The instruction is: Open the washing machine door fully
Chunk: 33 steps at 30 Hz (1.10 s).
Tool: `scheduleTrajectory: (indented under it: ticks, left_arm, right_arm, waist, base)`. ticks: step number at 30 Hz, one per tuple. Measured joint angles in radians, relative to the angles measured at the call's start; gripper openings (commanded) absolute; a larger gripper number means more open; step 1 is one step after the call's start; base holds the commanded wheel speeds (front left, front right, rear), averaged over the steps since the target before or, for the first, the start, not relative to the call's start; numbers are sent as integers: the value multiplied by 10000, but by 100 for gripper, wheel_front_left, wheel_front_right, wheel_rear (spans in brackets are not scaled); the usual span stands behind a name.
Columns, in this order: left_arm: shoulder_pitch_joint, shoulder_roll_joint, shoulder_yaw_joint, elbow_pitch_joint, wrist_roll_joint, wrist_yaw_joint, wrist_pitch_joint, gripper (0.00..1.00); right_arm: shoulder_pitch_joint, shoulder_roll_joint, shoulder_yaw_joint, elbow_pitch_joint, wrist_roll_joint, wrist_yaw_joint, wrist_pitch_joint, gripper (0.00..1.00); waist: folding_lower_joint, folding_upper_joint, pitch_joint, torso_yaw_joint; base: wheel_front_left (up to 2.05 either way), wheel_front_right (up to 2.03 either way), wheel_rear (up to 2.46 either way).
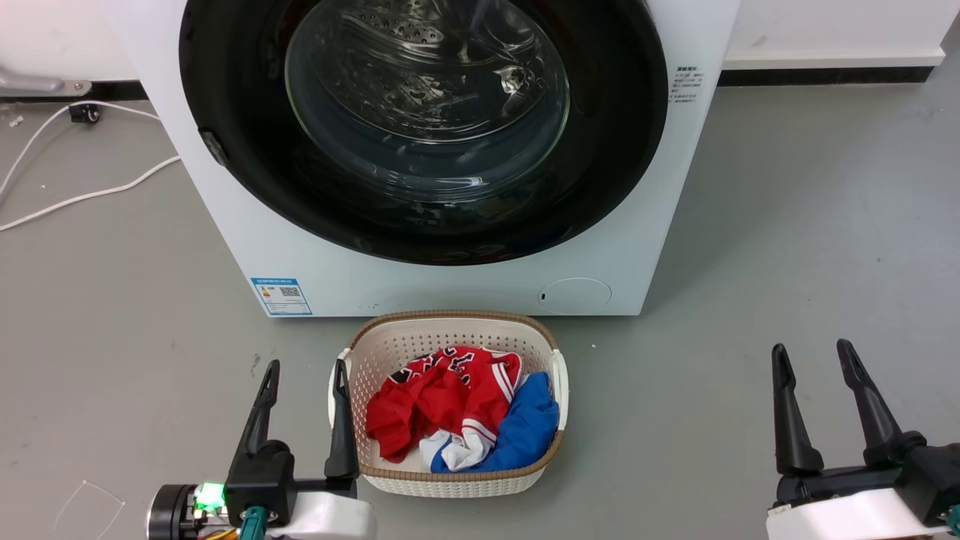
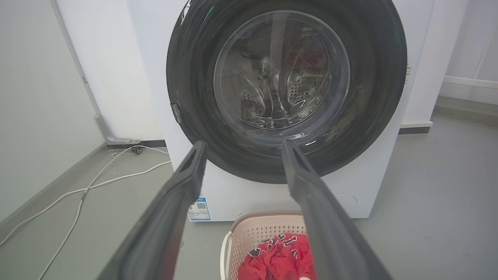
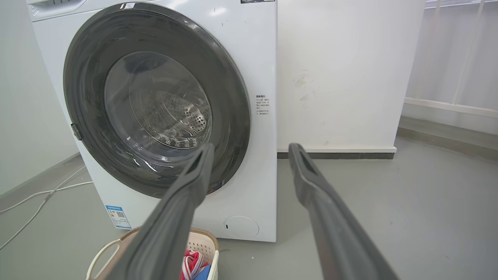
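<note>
washing machine door (image 1: 615, 150) shut, top edge cropped

Black washing machine door (image 1: 424, 127), white washer (image 1: 450, 289) — red, blue, white clothes (image 1: 457, 409) in cream perforated basket (image 1: 450, 319).

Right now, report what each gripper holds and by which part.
Nothing is held. The left gripper and the right gripper are both open and empty, short of the washing machine door, which is closed.
</note>
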Motion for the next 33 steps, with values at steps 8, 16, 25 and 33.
scheduleTrajectory:
  ticks: [8,16,25,33]
  left_arm:
    - [5,-46,88,44,63,-31,0,100]
    - [5,-69,125,79,98,-33,0,100]
    - [5,-88,159,88,115,-94,0,100]
    - [30,-96,151,121,142,-115,0,100]
  right_arm:
    - [0,0,13,54,29,0,0,100]
    - [-2,0,50,117,27,0,0,0]
    - [-33,0,330,207,2146,-2,0,0]
    - [-118,6,635,324,5764,-2,0,0]
  waist:
    - [0,0,-27,11]
    - [0,0,-4,22]
    - [0,0,-5,11]
    - [0,0,-44,17]
  base:
    - [0,0,0]
    - [0,0,0]
    - [0,0,0]
    - [0,0,0]
